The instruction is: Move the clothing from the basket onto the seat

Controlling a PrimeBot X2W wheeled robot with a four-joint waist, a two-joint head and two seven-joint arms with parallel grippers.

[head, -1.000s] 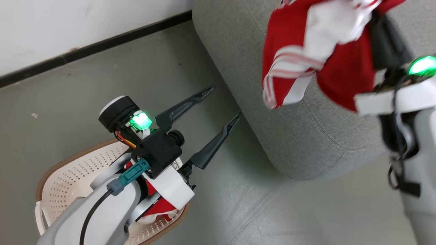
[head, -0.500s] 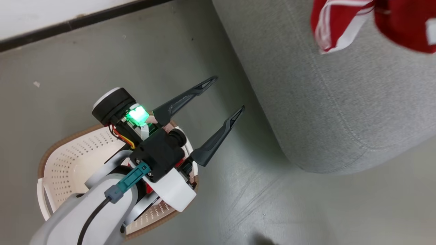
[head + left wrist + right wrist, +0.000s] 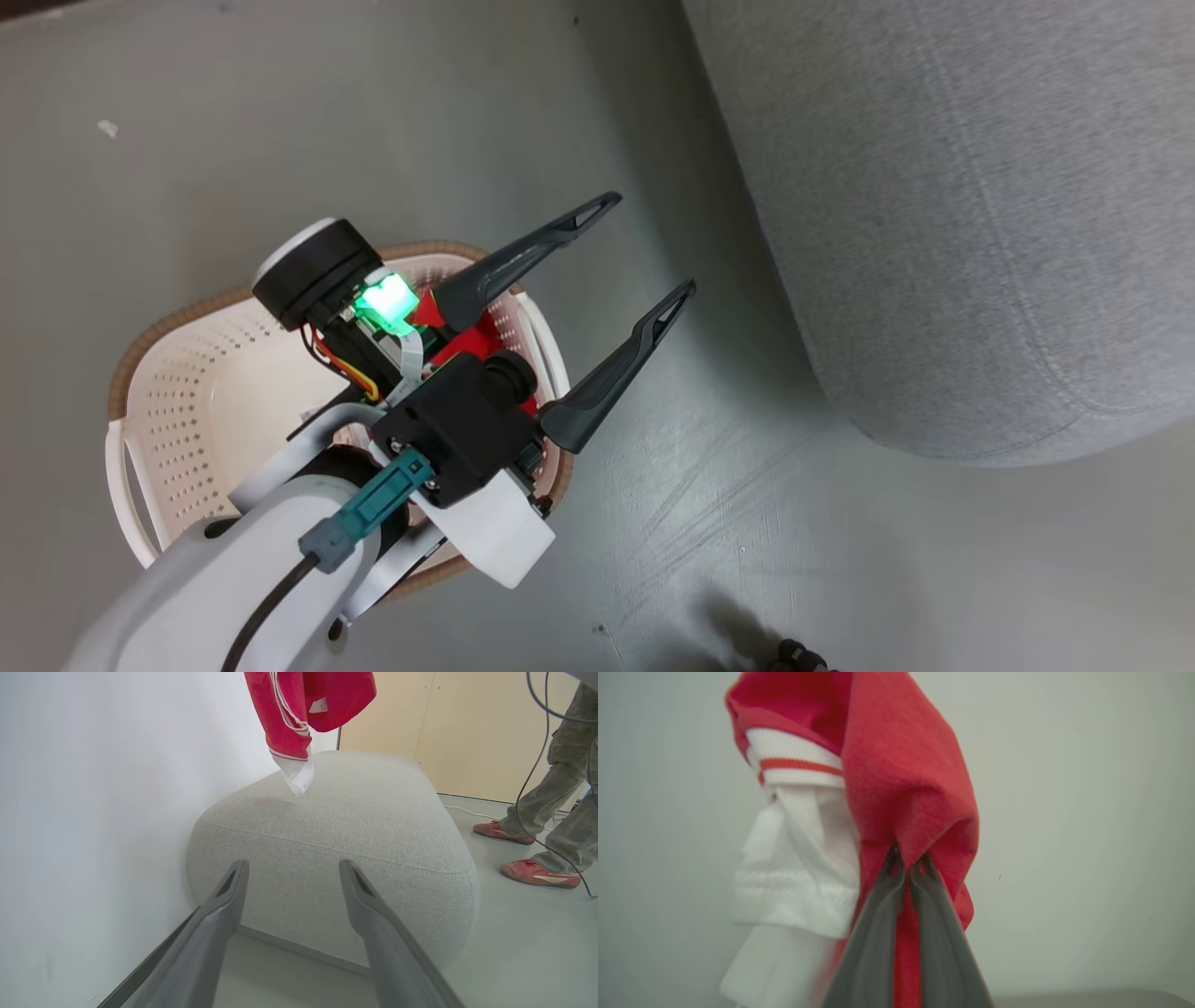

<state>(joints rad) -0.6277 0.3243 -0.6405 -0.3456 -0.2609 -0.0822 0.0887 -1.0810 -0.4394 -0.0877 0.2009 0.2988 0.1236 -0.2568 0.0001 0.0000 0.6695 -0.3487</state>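
Observation:
In the right wrist view my right gripper (image 3: pixel 909 858) is shut on the red garment with white panels and striped trim (image 3: pixel 906 779), which hangs bunched around its fingertips. The left wrist view shows that garment (image 3: pixel 303 704) dangling above the far part of the grey seat (image 3: pixel 350 826). My left gripper (image 3: pixel 651 243) is open and holds nothing, hovering over the floor between the cream basket (image 3: pixel 168 322) and the seat (image 3: pixel 934 233). A bit of the other red garment (image 3: pixel 471 341) shows in the basket, mostly hidden behind my left wrist. My left gripper (image 3: pixel 294 865) points at the seat's side.
A white wall (image 3: pixel 93 812) runs along the seat's left in the left wrist view. A person's legs and red shoes (image 3: pixel 537 877) stand on the floor to the seat's right, with a thin cable (image 3: pixel 532 774) hanging there. A dark object (image 3: pixel 794 653) sits at the head view's bottom edge.
The head camera has swung, so the wall and baseboard slid out of the top. The right arm and its striped garment have left the head view at the top right. More of the basket shows.

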